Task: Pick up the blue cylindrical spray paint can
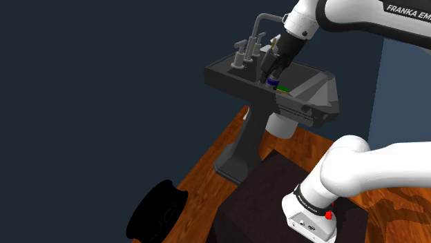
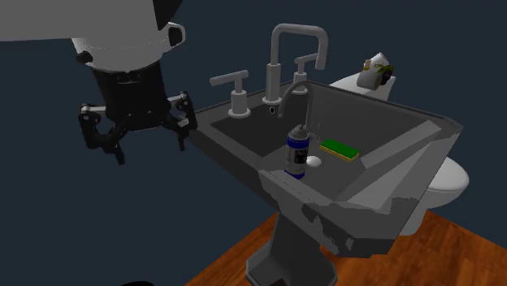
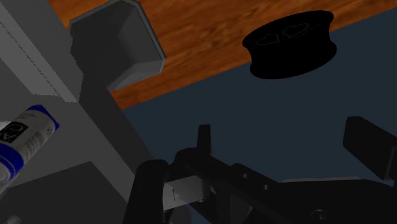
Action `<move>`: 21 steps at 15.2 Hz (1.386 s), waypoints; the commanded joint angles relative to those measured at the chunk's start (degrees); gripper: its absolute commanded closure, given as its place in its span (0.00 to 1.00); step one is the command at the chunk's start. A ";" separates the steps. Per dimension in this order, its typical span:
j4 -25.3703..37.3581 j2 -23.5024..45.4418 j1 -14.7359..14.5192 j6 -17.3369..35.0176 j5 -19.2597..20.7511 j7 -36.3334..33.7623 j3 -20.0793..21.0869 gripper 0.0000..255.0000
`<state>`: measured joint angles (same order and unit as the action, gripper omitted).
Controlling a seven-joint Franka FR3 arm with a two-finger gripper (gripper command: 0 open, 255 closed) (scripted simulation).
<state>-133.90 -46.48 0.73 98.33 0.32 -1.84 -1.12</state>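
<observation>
- The tool is seen spread, its two black fingers held well apart with nothing clasped between them.
- In the wrist view the tool is pointed past the sink's edge; dark background is framed between the fingers, with a black spool-shaped object and the wooden floor seen beyond them.
- In the second exterior view the tool is hung outside the sink, off the basin's left rim and about level with it.
- The blue spray can is stood upright inside the basin, close to the front rim and below the faucet; it is set apart from the tool, toward that view's right.
- In the wrist view the can is found off to the side of one finger, not between the two, and is not touched.
- In the shoulder view the tool is overlapped with the basin, the can just under its tips.
- A white oval thing is placed just beside the can, and a green sponge near it.
- A white toilet is seen behind the sink.
</observation>
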 commanded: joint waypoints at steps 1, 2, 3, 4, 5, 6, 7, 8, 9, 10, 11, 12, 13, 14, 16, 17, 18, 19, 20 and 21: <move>0.00 0.00 0.00 0.00 0.00 0.00 0.00 0.00; -0.98 -0.64 0.23 1.45 0.30 1.83 -1.77 0.00; -1.87 -1.17 0.45 2.90 0.58 3.67 -3.58 0.00; -2.66 -1.58 0.65 4.36 0.83 5.53 -5.42 0.00; -3.36 -1.87 0.82 5.82 1.07 7.39 -7.31 0.00; -3.97 -2.04 0.95 7.28 1.26 9.27 -9.23 0.00; -4.47 -2.09 1.04 8.73 1.41 11.19 -11.18 0.00; -4.87 -2.02 1.11 10.18 1.49 13.13 -13.15 0.00; -5.17 -1.84 1.10 11.61 1.52 15.09 -15.18 0.00; -5.36 -1.55 1.01 13.03 1.49 17.09 -17.24 0.00; -5.45 -1.14 0.85 14.42 1.38 19.11 -19.34 0.00; -5.43 -0.64 0.60 15.79 1.19 21.17 -21.48 0.00; -5.30 -0.04 0.24 17.12 0.92 23.26 -23.67 0.00; -5.07 0.65 -0.24 18.41 0.56 25.39 -25.92 0.00; -4.26 2.26 -1.57 20.83 -0.46 29.76 -30.57 0.00; -3.69 3.15 -2.48 21.94 -1.12 31.99 -33.01 0.00; -3.01 4.09 -3.54 22.98 -1.88 34.27 -35.53 0.00; -2.22 5.08 -4.75 23.94 -2.78 36.59 -38.11 0.00; -1.31 6.11 -6.14 24.81 -3.78 38.96 -40.80 0.00; -0.29 7.14 -7.74 25.58 -4.89 41.35 -43.59 0.00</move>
<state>-135.35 -40.37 -5.49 123.21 -3.48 36.95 -41.91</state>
